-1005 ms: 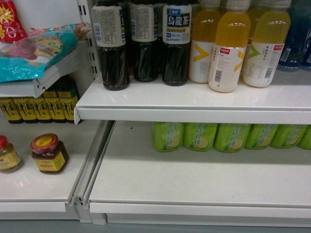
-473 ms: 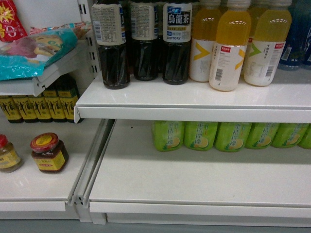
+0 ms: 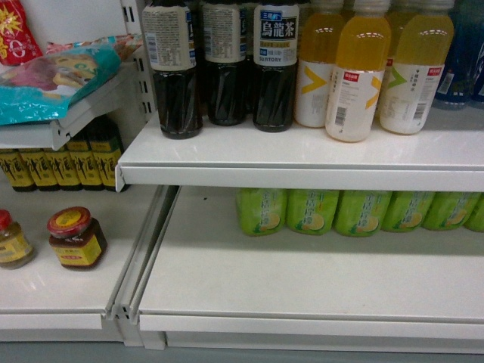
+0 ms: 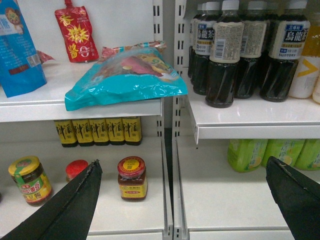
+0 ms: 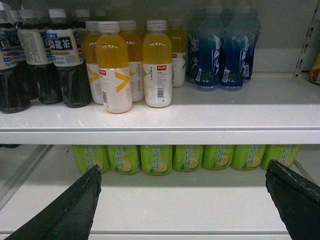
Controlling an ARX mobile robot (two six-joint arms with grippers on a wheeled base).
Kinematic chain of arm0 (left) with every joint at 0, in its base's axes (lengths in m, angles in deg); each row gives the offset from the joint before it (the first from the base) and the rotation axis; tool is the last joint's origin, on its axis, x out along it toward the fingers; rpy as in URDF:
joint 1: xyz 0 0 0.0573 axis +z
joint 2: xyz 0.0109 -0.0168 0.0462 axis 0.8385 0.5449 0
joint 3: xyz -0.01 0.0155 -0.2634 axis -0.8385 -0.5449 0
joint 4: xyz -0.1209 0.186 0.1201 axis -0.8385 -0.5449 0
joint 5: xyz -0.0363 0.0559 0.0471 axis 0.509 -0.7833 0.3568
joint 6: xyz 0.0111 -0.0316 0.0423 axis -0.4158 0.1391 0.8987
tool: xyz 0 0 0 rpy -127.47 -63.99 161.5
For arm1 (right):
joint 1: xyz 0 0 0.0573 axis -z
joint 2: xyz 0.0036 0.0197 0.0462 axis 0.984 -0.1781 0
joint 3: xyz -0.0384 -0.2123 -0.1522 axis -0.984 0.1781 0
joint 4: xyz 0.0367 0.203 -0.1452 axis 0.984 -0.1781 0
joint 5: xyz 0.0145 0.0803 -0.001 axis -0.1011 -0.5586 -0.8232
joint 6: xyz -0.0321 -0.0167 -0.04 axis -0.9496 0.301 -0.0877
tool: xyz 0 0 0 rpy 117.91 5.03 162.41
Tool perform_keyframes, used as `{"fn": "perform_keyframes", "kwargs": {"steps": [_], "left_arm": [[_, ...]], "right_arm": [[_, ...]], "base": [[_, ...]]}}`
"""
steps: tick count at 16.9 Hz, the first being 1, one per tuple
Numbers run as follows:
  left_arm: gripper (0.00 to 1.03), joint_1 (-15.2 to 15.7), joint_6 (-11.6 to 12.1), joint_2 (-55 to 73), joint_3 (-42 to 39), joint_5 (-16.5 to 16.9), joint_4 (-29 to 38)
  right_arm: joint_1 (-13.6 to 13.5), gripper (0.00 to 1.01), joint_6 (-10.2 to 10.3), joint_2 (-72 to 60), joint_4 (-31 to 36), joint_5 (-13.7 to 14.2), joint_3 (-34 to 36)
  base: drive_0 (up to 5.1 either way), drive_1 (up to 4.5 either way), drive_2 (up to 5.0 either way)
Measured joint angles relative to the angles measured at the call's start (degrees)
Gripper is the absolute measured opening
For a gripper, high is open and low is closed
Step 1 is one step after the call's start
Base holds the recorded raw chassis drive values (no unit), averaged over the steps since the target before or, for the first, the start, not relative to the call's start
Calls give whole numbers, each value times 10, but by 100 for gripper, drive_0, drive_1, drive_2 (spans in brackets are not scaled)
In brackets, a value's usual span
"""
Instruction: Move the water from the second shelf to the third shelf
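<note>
The water is in view in the right wrist view and partly in the head view. My left gripper (image 4: 183, 162) is open with nothing between its black fingers (image 4: 75, 205). It hovers in front of the lower shelf, at the upright divider (image 4: 172, 190) between two bays. My right gripper (image 5: 183, 165) is also open and holds nothing, facing the lower white shelf (image 5: 165, 205) in front of a row of green-labelled bottles (image 5: 156, 159). Neither gripper shows in the head view.
The upper shelf (image 3: 302, 155) carries dark tea bottles (image 3: 274, 68), yellow juice bottles (image 3: 355, 76) and blue-labelled bottles (image 5: 220, 50). In the left bay lie a teal snack bag (image 4: 127, 77), a red pouch (image 4: 76, 30), sauce jars (image 4: 132, 177) and small yellow-labelled bottles (image 4: 97, 131).
The head view's picture has slid up by a few pixels since a second ago. Nothing on the shelves has moved.
</note>
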Motion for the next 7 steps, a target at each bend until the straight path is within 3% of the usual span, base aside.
{"fn": "perform_keyframes", "kwargs": {"steps": [7], "left_arm": [[98, 0, 0, 0, 0, 0, 0]], "right_arm": [[0, 98, 0, 0, 0, 0, 0]], "base": [[0, 0, 0]]}}
